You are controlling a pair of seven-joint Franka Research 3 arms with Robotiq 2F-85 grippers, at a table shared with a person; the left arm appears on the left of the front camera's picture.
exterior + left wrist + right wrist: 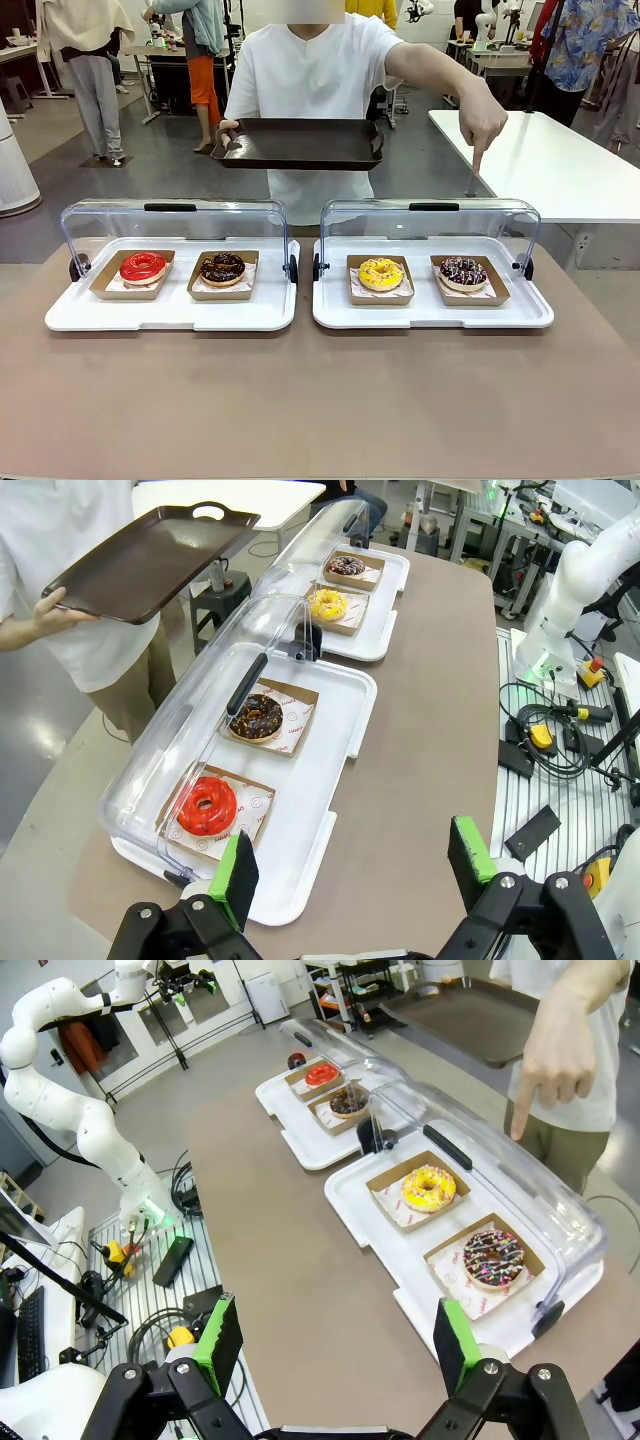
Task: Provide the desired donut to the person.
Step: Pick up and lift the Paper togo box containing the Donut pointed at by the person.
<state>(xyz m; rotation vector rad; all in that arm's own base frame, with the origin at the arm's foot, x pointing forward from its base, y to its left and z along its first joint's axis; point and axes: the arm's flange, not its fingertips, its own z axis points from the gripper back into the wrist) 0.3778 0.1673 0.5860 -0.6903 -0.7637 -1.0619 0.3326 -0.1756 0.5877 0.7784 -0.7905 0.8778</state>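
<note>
Looks like the choosing step is in hand: a dark tray [300, 143] is held out by the person [310, 70] at the far side of the table [320, 410], and a pointing hand [483, 125] is aimed down over the clear lid [430, 222] of the right-hand case [430, 318]; the finger seems lined up with the sprinkled donut [463, 271] in its paper boat at the far right, not the yellow donut [380, 273] beside it.

Nothing is picked up yet; the left gripper [354, 858] is seen wide open and empty above the near table edge, and the right gripper [335, 1332] is spread just as wide, nothing between the pads.

Next move, probably: the boat has to be reached from the open front of the case, under the tilted-back lid, gripped by its cardboard edge and carried over to the tray.

Hard to call: the finger's exact target can't be fixed for sure through the lid's glare; the print on the liners is too small to read; the tray hand is mostly tucked under the tray.
</note>
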